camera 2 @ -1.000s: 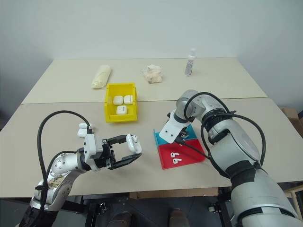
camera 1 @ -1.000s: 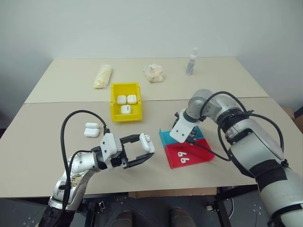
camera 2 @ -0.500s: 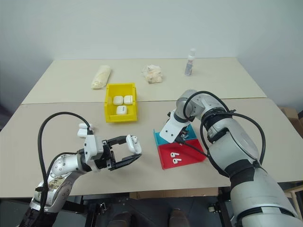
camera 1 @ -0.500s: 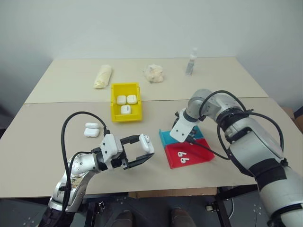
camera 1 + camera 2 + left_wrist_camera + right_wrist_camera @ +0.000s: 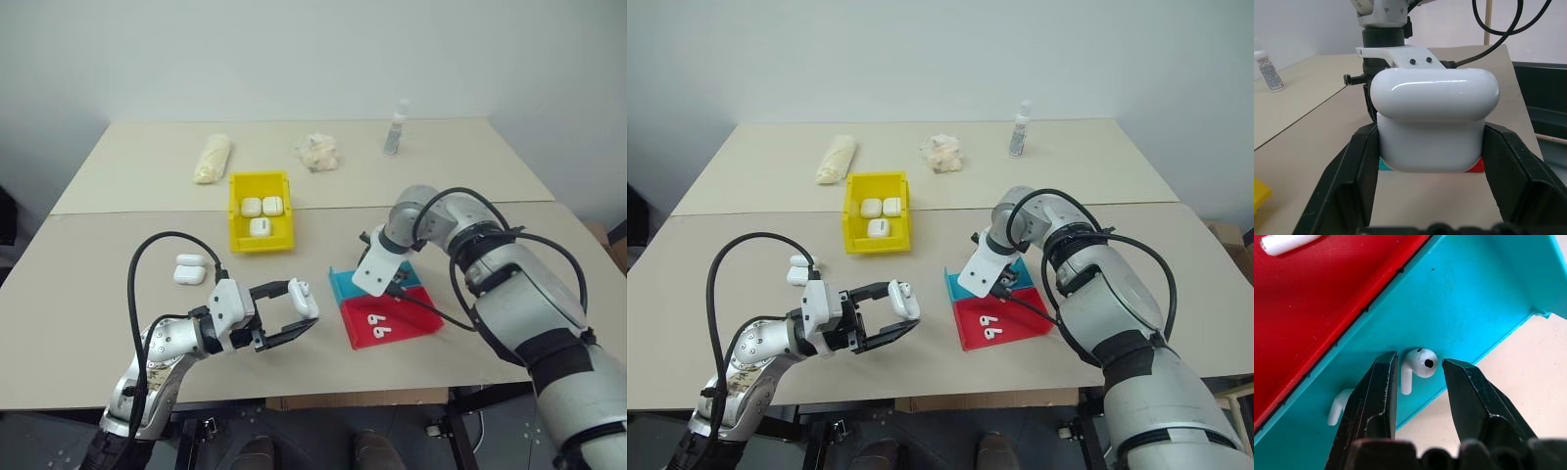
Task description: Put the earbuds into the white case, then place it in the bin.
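While the left pincer (image 5: 294,311) clamps the white case (image 5: 1434,126) above the tabletop (image 5: 118,245), the right pincer (image 5: 1418,369) stands parted around an earbud (image 5: 1418,365) in the teal tray (image 5: 1474,298); the bin (image 5: 238,231) sits well apart.

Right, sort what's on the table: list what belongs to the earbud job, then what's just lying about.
Job:
- earbuds in the teal tray
- earbuds in the red tray
- white case held in the left tool
- yellow bin
- right tool, open around an earbud

Lying about:
- spare case
- spray bottle
- two crumpled wrappers
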You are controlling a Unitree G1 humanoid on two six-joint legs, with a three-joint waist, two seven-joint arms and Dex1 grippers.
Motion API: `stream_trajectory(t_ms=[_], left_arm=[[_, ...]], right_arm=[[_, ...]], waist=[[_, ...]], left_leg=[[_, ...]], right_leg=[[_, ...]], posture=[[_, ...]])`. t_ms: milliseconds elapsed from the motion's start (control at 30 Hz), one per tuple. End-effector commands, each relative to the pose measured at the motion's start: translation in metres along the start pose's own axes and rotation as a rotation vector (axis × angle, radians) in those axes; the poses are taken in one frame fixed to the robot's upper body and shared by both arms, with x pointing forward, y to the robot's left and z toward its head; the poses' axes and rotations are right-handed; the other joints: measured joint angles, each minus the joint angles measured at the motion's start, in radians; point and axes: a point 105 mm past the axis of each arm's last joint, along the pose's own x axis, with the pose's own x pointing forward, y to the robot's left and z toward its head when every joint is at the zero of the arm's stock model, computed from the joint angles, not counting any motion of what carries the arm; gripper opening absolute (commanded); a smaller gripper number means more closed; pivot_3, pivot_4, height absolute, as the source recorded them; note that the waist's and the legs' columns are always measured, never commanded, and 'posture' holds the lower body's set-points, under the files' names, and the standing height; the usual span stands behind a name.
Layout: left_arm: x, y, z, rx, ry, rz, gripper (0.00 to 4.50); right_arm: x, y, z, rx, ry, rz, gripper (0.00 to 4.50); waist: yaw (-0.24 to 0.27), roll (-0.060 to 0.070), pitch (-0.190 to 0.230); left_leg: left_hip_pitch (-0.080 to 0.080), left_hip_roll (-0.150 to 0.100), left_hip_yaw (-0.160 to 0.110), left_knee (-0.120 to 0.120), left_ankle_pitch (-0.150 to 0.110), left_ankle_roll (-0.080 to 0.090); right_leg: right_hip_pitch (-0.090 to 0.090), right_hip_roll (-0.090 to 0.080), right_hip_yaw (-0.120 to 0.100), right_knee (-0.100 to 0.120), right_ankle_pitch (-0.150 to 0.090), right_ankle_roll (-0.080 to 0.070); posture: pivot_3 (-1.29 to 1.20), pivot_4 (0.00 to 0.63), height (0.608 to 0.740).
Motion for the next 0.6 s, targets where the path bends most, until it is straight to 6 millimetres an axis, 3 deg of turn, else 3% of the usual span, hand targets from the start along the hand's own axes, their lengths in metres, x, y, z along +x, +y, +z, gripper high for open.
stream_trajectory(t_ms=[33, 167, 467, 600], left_arm=[[0.003, -0.003, 0.011, 0.041, -0.027, -0.017, 2.79], [0.003, -0.003, 0.011, 0.041, -0.028, -0.017, 2.79], [0.003, -0.003, 0.011, 0.044, -0.026, -0.018, 2.79], [0.004, -0.002, 0.013, 0.048, -0.033, -0.020, 2.79]], right_arm=[[0.003, 0.004, 0.001, -0.015, -0.004, 0.016, 1.88], [0.005, 0.004, 0.001, -0.002, -0.005, 0.011, 1.00], [0.007, 0.007, 0.000, 0.006, -0.005, -0.002, 1.00], [-0.003, 0.001, -0.001, 0.034, -0.021, -0.073, 1.00]], waist=[[0.000, 0.000, 0.000], [-0.001, 0.000, 0.000], [0.000, 0.000, 0.000], [0.000, 0.000, -0.001]], left_leg=[[0.000, 0.000, 0.000, 0.000, 0.000, 0.000], [0.000, 0.000, 0.000, 0.000, 0.000, 0.000], [0.002, 0.000, 0.000, 0.000, 0.000, 0.000], [0.002, 0.000, 0.000, 0.000, 0.000, 0.000]], right_leg=[[0.000, 0.000, 0.000, 0.000, 0.000, 0.000], [0.000, 0.000, 0.000, 0.000, 0.000, 0.000], [0.002, 0.000, 0.000, 0.000, 0.000, 0.000], [0.002, 0.000, 0.000, 0.000, 0.000, 0.000]], posture=[[0.00, 0.150, 0.740], [0.00, 0.150, 0.740], [0.00, 0.150, 0.740], [0.00, 0.150, 0.740]])
